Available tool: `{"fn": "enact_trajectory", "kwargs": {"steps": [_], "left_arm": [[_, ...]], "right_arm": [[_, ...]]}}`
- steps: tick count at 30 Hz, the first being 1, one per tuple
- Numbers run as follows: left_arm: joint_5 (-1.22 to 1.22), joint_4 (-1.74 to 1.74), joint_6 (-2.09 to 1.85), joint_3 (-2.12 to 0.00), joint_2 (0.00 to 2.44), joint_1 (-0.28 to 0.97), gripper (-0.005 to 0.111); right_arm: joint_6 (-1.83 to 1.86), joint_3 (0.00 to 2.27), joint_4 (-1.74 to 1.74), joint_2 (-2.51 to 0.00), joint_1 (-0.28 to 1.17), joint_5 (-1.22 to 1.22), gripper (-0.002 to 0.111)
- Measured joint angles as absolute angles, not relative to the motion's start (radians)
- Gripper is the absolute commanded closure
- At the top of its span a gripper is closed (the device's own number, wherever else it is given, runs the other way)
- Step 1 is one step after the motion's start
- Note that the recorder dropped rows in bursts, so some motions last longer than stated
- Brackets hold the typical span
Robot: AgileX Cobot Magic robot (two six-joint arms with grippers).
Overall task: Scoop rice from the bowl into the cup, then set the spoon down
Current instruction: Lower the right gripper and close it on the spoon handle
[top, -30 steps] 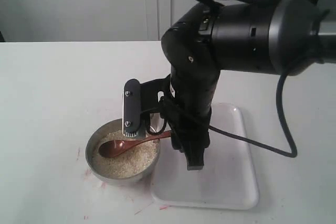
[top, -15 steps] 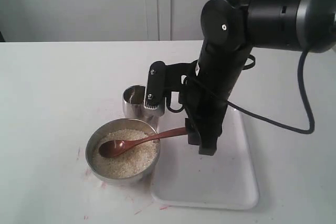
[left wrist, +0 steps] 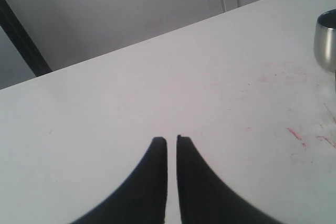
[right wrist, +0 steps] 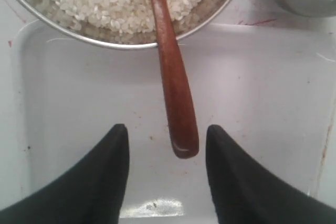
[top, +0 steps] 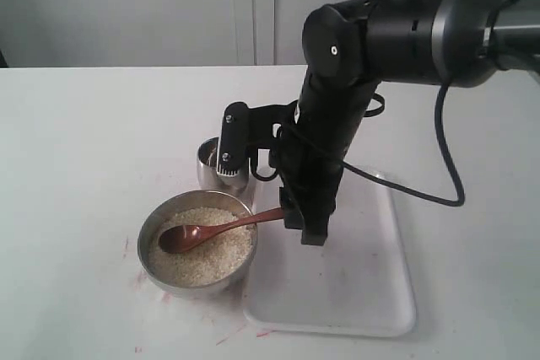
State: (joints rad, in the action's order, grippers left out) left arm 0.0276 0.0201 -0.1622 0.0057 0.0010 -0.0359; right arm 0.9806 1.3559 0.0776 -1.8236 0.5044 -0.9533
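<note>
Shifted leftward, right gripper (right wrist: pixel 167 128) gapes astride the spoon (right wrist: pixel 169 72) handle, above a white tray (top: pixel 363 284).
Left gripper (left wrist: pixel 171 140) nearly closed, empty; red-scuffed white table (top: pixel 84 141), pale wall (top: pixel 126 6).

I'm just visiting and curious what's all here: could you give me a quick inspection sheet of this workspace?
Surface: white table, red smears.
Job's things: bowl holds rice; spoon rests in it, handle over the tray; cup behind bowl.
Clutter: white tray beside bowl.
Grippers: right claw open astride spoon handle, not touching; left claw shut, holding nothing.
Cables: black cable loops off right arm.
Surroundings: pale wall panels.
</note>
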Motion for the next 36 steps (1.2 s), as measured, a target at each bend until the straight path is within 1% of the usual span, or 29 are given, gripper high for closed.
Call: {"fn": "enact_trajectory", "kwargs": {"steps": [11,29,36], "left_arm": [[0.028,0.02,-0.162,0.006,0.001,-0.036,0.092],[0.028,0.02,-0.162,0.006,0.001,-0.036,0.092],[0.028,0.02,-0.162,0.006,0.001,-0.036,0.092]], "right_arm": [[1.006,1.358,0.095,-1.826,0.504,-0.9,0.068],[1.034,1.362,0.103,-1.876,0.504,-0.896,0.068],[1.059,1.362,0.162,-1.918,0.504,-0.894,0.068]]}}
